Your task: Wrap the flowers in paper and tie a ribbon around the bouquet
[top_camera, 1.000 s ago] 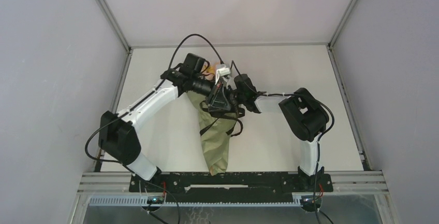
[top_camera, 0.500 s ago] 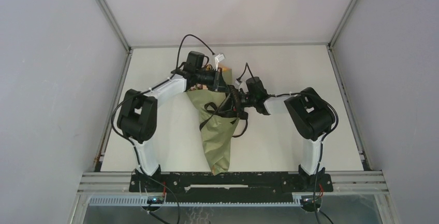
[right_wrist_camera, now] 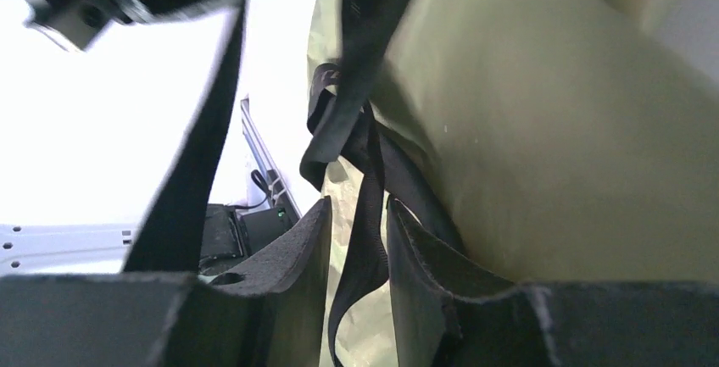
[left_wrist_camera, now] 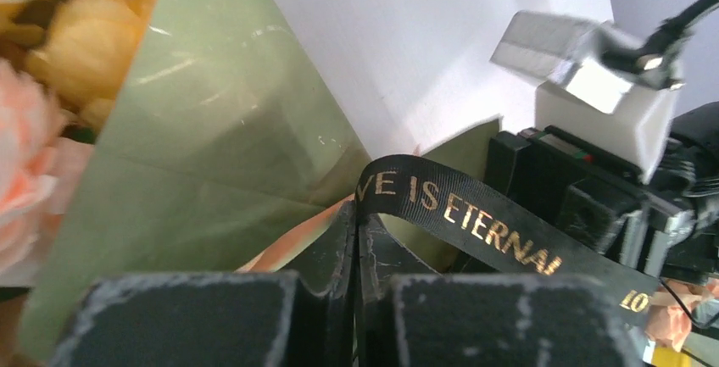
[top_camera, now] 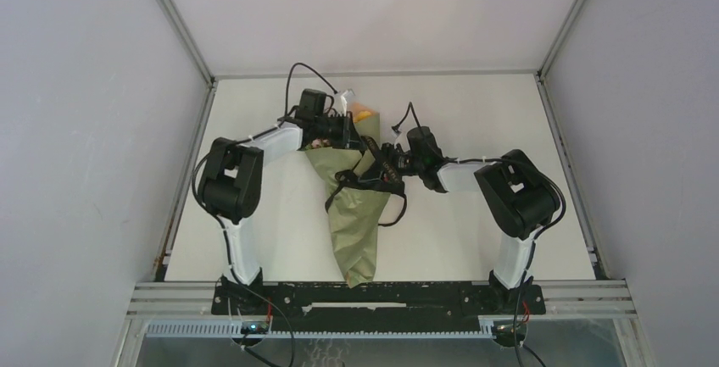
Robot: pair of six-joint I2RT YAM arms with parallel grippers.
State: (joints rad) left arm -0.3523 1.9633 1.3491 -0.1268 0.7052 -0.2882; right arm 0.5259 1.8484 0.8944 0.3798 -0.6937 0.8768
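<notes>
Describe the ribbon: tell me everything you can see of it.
The ribbon is a narrow, floppy black band with a satin look, printed in gold capitals of which "VE IS ETERNAL" shows. From above it crosses the middle of the bouquet, and slack sags at either side of the cone. One strand is pinched in the shut left end effector. Another hangs loose between the parted fingers of the right end effector.

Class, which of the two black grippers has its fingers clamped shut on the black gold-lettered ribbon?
The left gripper: its fingers meet, pinching the black gold-lettered ribbon. The right gripper stands parted, ribbon hanging loose between its fingers.
</notes>
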